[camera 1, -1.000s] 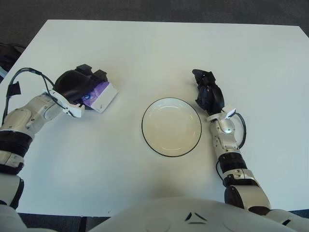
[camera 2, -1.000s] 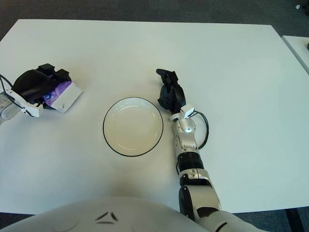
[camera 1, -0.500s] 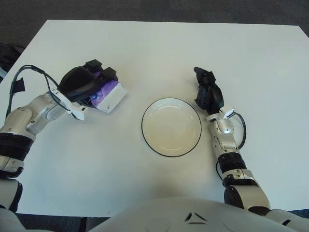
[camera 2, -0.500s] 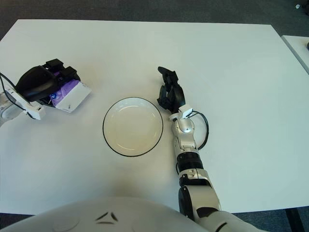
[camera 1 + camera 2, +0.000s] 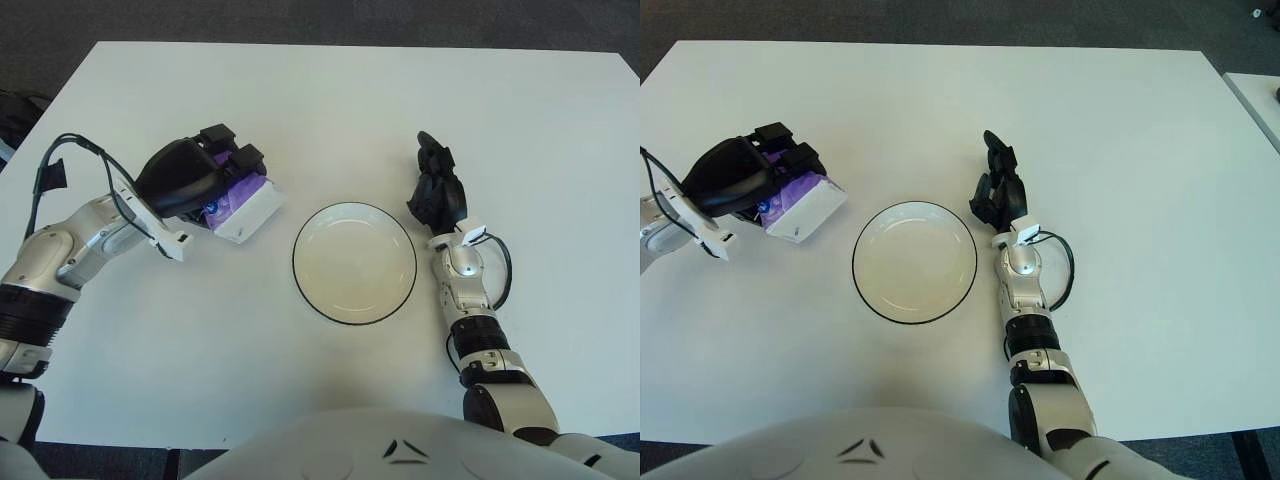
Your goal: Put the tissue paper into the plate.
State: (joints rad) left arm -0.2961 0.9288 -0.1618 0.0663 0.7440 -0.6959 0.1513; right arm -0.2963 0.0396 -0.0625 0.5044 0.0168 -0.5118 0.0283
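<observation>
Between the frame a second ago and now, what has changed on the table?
The left hand, gripping the tissue pack throughout, has carried it to the right, toward the plate; the pack now sits just left of the rim, not yet in it. The right hand, beside the plate's right edge, shifted slightly, its fingers reaching a little farther up. The plate has not moved.

Left hand (image 5: pixel 205 175) with tissue pack (image 5: pixel 240 205) — nearer the plate (image 5: pixel 354 262) than before — right fingers straighter.
</observation>
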